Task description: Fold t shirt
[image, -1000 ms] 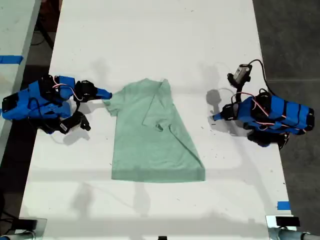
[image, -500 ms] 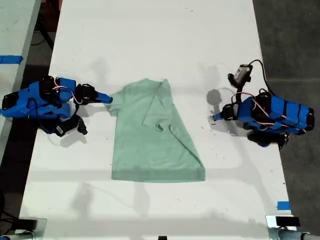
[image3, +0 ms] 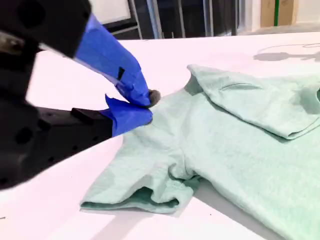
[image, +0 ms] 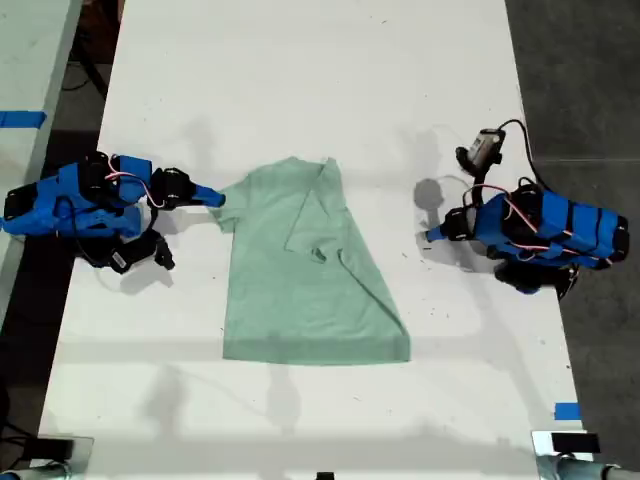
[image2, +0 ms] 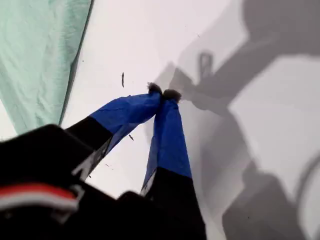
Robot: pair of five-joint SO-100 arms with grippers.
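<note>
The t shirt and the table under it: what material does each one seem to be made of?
The t shirt looks like soft knit cloth, matte pale mint green; it creases and its sleeve folds limply. The table seems a hard, smooth white board, maybe laminate: it shows crisp shadows and a faint sheen. The exact material cannot be told.

table top (image: 300,80): bare white surface is being left open from 10 to 2 o'clock of the t shirt (image: 300,290).
near strip: bare table is being left free at 6 o'clock.
9 o'clock: passage is being blocked by my second gripper (image: 215,198), jaws closed, just beside the sleeve.
3 o'clock: an open gap is being kept before my first gripper (image: 430,235), jaws closed.
</note>
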